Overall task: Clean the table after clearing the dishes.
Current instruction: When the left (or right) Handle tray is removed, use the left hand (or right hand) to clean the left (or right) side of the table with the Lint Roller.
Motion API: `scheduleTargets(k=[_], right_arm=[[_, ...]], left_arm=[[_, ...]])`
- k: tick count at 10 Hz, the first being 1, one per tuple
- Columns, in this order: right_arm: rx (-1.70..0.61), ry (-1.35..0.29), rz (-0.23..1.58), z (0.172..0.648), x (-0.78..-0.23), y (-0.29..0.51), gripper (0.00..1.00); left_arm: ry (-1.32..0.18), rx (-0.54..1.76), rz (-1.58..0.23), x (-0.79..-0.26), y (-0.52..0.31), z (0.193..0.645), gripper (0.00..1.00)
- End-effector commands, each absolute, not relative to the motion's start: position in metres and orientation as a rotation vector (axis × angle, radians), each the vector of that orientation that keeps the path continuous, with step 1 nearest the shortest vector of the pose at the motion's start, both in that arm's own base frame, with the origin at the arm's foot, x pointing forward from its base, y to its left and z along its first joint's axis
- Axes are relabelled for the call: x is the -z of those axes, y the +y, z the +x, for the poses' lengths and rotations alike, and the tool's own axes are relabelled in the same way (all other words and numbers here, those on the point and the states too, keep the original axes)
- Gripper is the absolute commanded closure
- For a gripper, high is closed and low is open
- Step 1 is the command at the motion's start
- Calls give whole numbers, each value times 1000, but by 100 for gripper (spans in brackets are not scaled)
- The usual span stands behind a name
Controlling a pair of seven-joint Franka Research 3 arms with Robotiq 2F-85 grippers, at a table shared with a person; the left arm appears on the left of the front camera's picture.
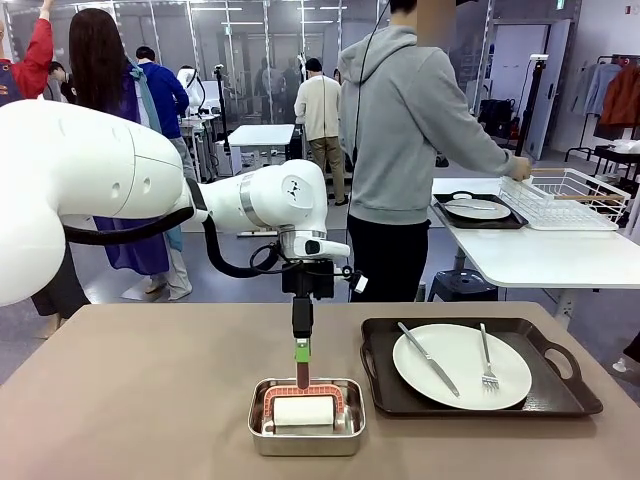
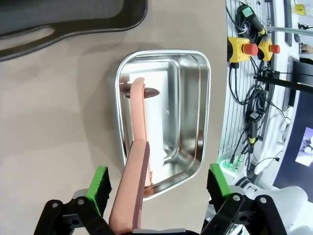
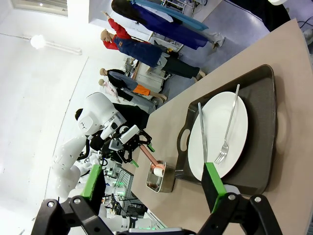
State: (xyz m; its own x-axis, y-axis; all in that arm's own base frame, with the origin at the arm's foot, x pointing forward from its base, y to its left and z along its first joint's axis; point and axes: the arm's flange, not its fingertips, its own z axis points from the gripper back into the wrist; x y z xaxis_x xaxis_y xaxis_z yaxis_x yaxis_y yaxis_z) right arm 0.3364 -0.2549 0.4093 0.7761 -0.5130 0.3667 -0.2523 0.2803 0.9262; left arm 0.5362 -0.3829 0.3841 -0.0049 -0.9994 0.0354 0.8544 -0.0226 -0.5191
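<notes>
the left hand [image 2: 157,182] hangs pointing down at a slant over a square steel pan [image 1: 305,440] that sits near the robot's edge of the taupe counter [image 1: 130,400]. its green-padded fingers [image 2: 99,185] stand wide apart. the salmon handle [image 2: 138,161] of a cleaning roller rises between them, close beside one pad; whether it touches that pad cannot be told. the roller's white drum [image 1: 303,411] lies in the pan.

to the robot's right of the pan, a little apart from it, a dark tray [image 1: 563,388] with handles rests on the counter. it carries a round white plate [image 1: 462,352], with a knife [image 1: 430,360] lying slantwise across the plate and a fork [image 1: 486,362] beside it, tines toward the robot.

the right hand [image 3: 152,169] is held above the counter near that tray, its fingers spread with nothing between them.

a person in a grey hoodie [image 1: 400,120] stands at the far side, turned away, one hand [image 1: 520,167] on a white wire rack [image 1: 565,198] on a white-topped table [image 1: 540,255]. a second dark tray [image 1: 511,224] with a white plate [image 1: 477,209] lies beside the rack.
</notes>
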Motion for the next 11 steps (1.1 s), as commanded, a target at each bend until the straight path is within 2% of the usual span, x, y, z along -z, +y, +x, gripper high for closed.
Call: scheduleTargets(k=[1, 2, 3, 5, 6, 8, 9, 11], right_arm=[[199, -712, 1308, 336, -413, -254, 0], [199, -712, 1308, 336, -413, -254, 0], [199, -712, 1308, 336, -413, -254, 0], [199, -712, 1308, 336, -413, -254, 0], [199, -712, 1308, 336, -413, -254, 0], [199, -712, 1308, 336, -413, -254, 0], [199, -712, 1308, 336, -413, -254, 0], [199, -712, 1308, 336, -413, -254, 0]], left_arm=[[390, 1528, -426, -379, -378, 526, 0], [396, 1532, -426, -378, -380, 527, 0], [395, 1531, -420, -377, -382, 526, 20], [378, 1532, -404, -379, -382, 525, 80], [383, 1530, -398, -378, -382, 525, 100], [392, 1525, -395, -378, -382, 523, 100], [401, 1520, -397, -378, -381, 523, 97], [405, 1510, -374, -385, -379, 523, 100]])
